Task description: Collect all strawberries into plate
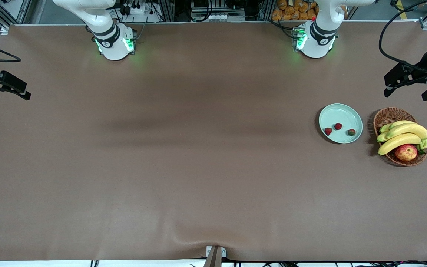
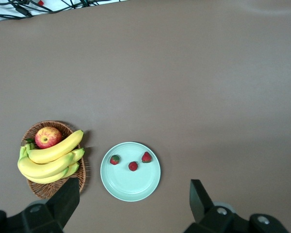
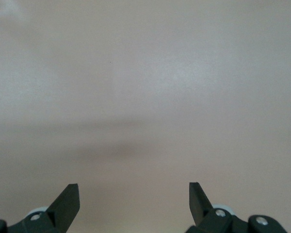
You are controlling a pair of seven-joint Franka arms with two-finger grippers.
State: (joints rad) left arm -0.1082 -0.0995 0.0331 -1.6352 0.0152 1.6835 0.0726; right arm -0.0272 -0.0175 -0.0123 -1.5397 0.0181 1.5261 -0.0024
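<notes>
The pale mint-green plate lies toward the left arm's end of the table. Three small red strawberries lie in it. The left wrist view shows the plate with the same three strawberries. My left gripper is open and empty, high over the table at its arm's end, close to the plate and basket; its own view shows the jaws wide apart. My right gripper is open and empty, over bare table at the right arm's end.
A brown wicker basket stands beside the plate, closer to the left arm's end. It holds yellow bananas and a red-yellow apple. It also shows in the left wrist view. A brown cloth covers the table.
</notes>
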